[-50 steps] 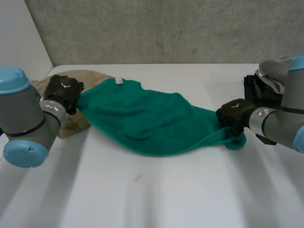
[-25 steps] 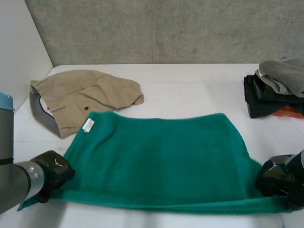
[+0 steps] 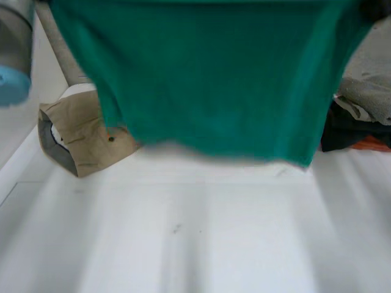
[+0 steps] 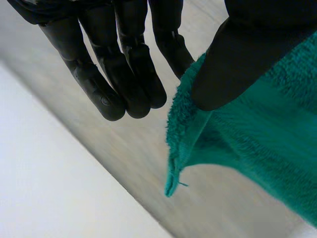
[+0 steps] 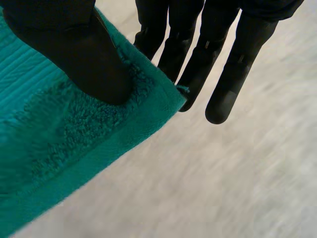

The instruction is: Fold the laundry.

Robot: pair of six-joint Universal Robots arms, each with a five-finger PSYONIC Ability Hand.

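- Green terry towel (image 3: 208,79): hangs spread wide and flat, hemmed border along its edge. One top corner is pinched in the left hand (image 4: 233,64), the other in the right hand (image 5: 74,49).
- Beige garment (image 3: 85,134): crumpled on the table (image 3: 195,244), grey lining showing, partly hidden behind the towel.
- Stack of clothes (image 3: 360,116): grey on top, black and orange beneath, at the table's right side.

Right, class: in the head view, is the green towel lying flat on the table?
No, the green towel hangs upright like a curtain, not spread on the white table.
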